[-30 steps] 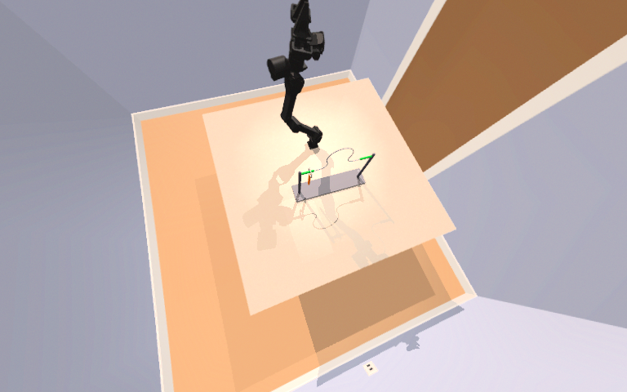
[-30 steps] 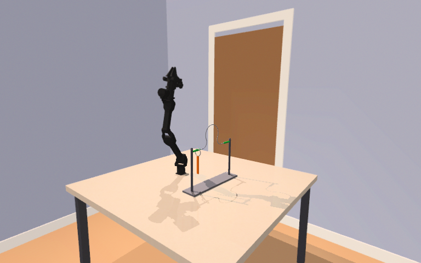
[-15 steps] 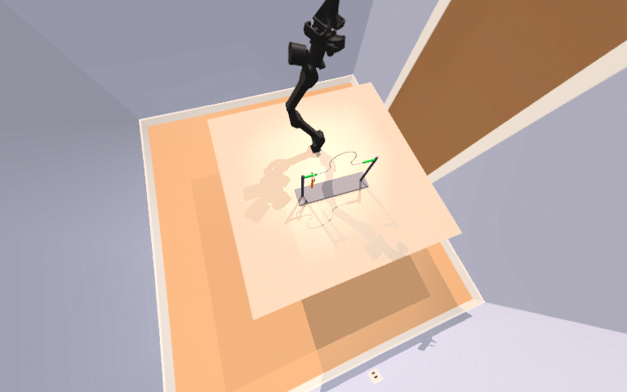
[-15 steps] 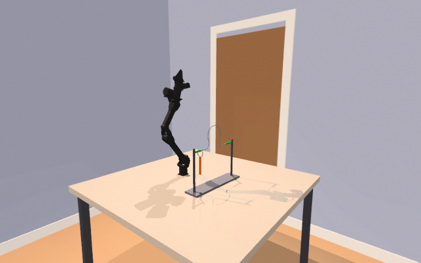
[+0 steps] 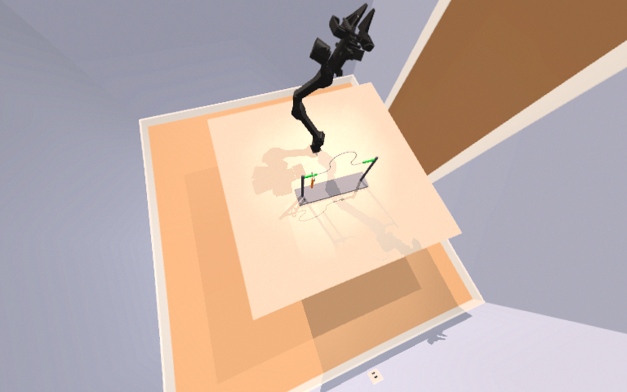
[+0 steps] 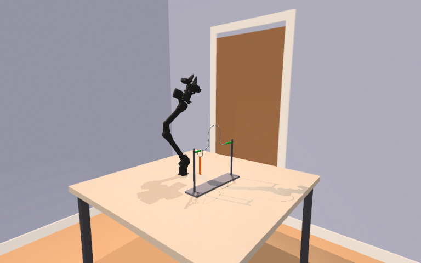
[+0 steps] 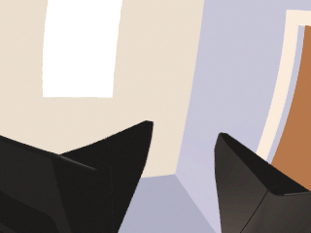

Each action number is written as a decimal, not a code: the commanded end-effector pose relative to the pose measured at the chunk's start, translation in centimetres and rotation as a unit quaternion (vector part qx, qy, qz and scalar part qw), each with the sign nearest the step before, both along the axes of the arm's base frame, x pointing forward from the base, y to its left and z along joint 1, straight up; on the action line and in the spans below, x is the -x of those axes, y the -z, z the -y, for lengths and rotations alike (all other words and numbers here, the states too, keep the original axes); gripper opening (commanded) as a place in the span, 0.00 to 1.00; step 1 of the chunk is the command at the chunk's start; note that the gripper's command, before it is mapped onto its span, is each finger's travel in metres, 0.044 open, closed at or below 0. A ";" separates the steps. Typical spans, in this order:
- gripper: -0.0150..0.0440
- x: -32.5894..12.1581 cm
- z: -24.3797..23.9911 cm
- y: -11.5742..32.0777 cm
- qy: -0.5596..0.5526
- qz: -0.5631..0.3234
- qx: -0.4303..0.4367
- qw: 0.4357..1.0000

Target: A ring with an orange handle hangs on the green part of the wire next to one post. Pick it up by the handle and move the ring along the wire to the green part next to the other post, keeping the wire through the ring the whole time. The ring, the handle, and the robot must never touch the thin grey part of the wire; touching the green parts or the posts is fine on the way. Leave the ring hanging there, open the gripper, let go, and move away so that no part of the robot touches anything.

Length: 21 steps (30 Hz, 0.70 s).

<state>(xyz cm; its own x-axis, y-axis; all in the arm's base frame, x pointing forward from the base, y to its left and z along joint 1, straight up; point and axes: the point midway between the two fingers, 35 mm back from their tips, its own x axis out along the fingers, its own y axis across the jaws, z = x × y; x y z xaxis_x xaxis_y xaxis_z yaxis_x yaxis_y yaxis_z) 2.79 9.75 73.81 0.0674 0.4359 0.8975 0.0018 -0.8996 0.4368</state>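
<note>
The ring [image 6: 202,154] hangs on the green part [image 5: 308,175] [image 6: 197,151] beside the left post [image 5: 302,187] [image 6: 194,172]. Its orange handle [image 5: 312,183] [image 6: 199,165] points down, free of the gripper. The thin grey wire arches up and across to the other green part [image 5: 368,161] [image 6: 228,142] at the right post [image 5: 368,170] [image 6: 231,158]. My gripper [image 5: 370,7] [image 6: 194,76] [image 7: 185,135] is partly open and empty. It is high above the wire, fingers pointing up, far from the ring.
The posts stand on a grey base plate [image 5: 344,184] [image 6: 214,184] on the table [image 5: 277,277] [image 6: 174,217]. The arm's foot is on the table behind the wire. A brown door [image 6: 248,92] is in the wall behind. The wrist view shows only my gripper fingers, ceiling, walls and part of the door.
</note>
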 end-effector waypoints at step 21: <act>0.53 -12.3 -5.4 6.6 0.348 0.089 0.154 0.921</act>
<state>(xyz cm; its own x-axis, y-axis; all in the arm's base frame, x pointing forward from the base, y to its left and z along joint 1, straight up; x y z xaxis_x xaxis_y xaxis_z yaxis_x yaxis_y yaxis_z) 13.30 15.08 68.20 0.2583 0.5671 0.7821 -0.5668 -0.5667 0.5980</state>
